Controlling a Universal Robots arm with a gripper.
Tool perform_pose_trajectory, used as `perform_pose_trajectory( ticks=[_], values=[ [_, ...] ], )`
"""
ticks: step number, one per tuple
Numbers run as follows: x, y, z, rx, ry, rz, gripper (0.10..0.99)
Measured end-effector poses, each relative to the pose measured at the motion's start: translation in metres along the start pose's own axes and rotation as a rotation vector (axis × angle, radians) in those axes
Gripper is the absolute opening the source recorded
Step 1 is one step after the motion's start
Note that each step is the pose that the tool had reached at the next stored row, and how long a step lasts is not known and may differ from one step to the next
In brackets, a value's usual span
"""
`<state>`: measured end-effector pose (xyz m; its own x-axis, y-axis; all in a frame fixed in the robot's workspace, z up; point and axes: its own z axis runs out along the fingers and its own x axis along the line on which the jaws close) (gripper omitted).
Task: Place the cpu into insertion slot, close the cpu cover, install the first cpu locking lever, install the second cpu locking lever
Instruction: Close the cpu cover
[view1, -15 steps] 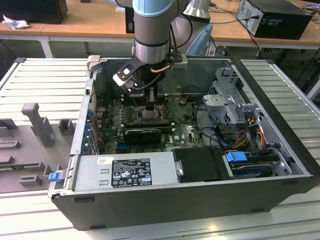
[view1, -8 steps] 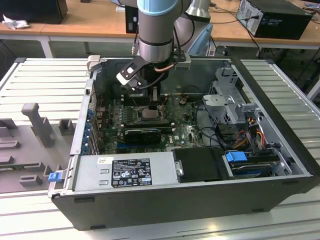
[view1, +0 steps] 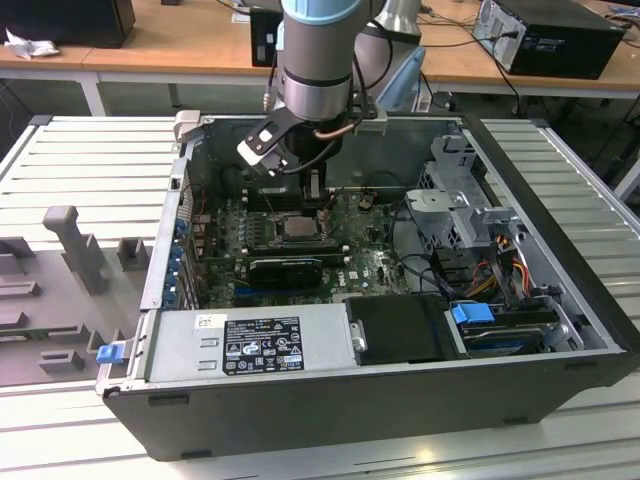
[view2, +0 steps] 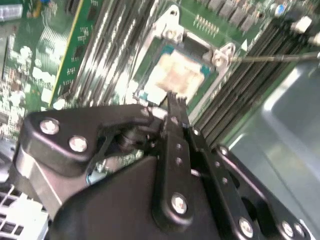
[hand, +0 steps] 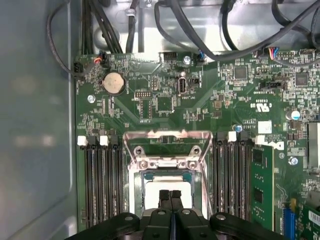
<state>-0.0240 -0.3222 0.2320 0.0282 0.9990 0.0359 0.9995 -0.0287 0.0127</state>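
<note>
The cpu (hand: 152, 192) lies flat in the insertion slot (hand: 134, 192) on the green board, its pale top showing in both wrist views (view2: 177, 75). The cpu cover (hand: 167, 134) is swung open and lies back past the slot, with board showing through its square window. My gripper (hand: 170, 194) hangs just above the cpu's near edge, fingers (view2: 172, 107) pressed together with nothing between them. A thin metal locking lever (view2: 270, 58) sticks out beside the slot. In the exterior view the gripper (view1: 313, 190) hovers right over the cpu (view1: 297, 228) inside the open computer case.
Long memory slots (hand: 97, 185) flank the socket on both sides. A black card (view1: 285, 268) sits just in front of it. Cables (hand: 200, 30) run along the case wall, and a drive cage (view1: 455, 200) and power supply (view1: 250, 345) crowd the case.
</note>
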Motion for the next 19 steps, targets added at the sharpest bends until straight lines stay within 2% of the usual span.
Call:
perform_pose_trajectory(
  ticks=[4,6,9,13,14,15,16,19],
  values=[
    [0.0003,0.0024,-0.0006,0.001,-0.0002,0.000,0.106],
    [0.0008,0.0025,-0.0045,0.001,-0.0002,0.000,0.106],
    [0.0021,0.0026,-0.0130,0.001,-0.0008,0.000,0.106],
    [0.0038,0.0029,-0.0326,0.001,-0.0013,0.000,0.106],
    [0.0039,0.0038,-0.0334,0.001,-0.0012,0.000,0.106],
    [0.0039,0.0058,-0.0338,0.001,-0.0012,0.000,0.106],
    [0.0042,0.0135,-0.0345,0.002,-0.0005,0.000,0.106],
    [0.0049,0.0158,-0.0481,0.002,-0.0004,0.000,0.106]
  ],
)
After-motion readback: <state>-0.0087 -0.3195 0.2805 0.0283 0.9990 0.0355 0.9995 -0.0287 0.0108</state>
